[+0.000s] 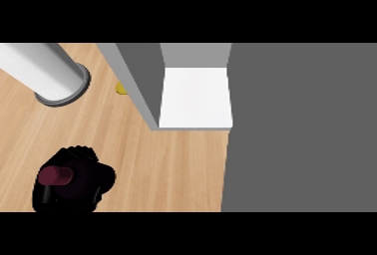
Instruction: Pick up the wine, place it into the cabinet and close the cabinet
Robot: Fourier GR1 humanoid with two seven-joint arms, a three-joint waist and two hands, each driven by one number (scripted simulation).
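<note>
Wooden worktop [177, 164] fills the left and centre of the frame, pale with a straight grain. At lower left, the left hand [77, 187], black, has its fingers curled round the wine [56, 175]; only the bottle's dark red top shows, pointing toward the left edge, the rest hidden in the grasp. The hand holds the bottle well apart from the cabinet [136, 74], which stands at upper centre with a grey side wall and a white interior floor [196, 97] open to view. Its open grey door [302, 129] covers the right side of the frame. A white cylinder [44, 67] with a grey base ring lies at upper left. A small yellow object [120, 88] shows just beside the cabinet's left wall, mostly hidden.
</note>
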